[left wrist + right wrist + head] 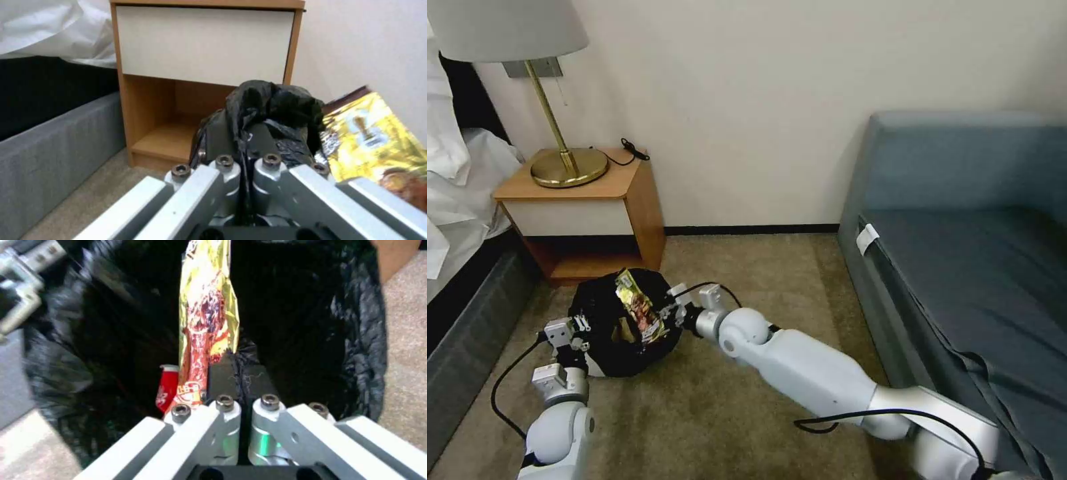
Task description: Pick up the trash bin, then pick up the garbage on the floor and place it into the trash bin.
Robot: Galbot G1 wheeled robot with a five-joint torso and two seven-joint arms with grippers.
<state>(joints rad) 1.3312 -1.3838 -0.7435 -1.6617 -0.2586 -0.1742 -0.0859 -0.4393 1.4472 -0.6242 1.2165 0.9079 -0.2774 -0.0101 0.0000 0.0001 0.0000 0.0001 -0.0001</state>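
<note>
Centre-left of frame: right gripper [664, 319] pinches a gold wrapper [639, 313] over the trash bin [620, 327] — left gripper [582, 333] clamps its black bag, nightstand [587, 207] just behind.

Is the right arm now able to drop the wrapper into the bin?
Probably yes: the right tool holds the wrapper above the open bin, nothing between.

Open carpet [707, 413] lies near and to the right of the trash bin [620, 347], between it and the sofa [960, 267]. Left of centre, the nightstand [587, 207] stands just behind the bin; the bed [460, 300] walls the left side. The bin mouth is partly taken up by the gold wrapper [640, 310], pinched upright in the right gripper [670, 313]; the left gripper [577, 333] clamps the bag at the left rim.
</note>
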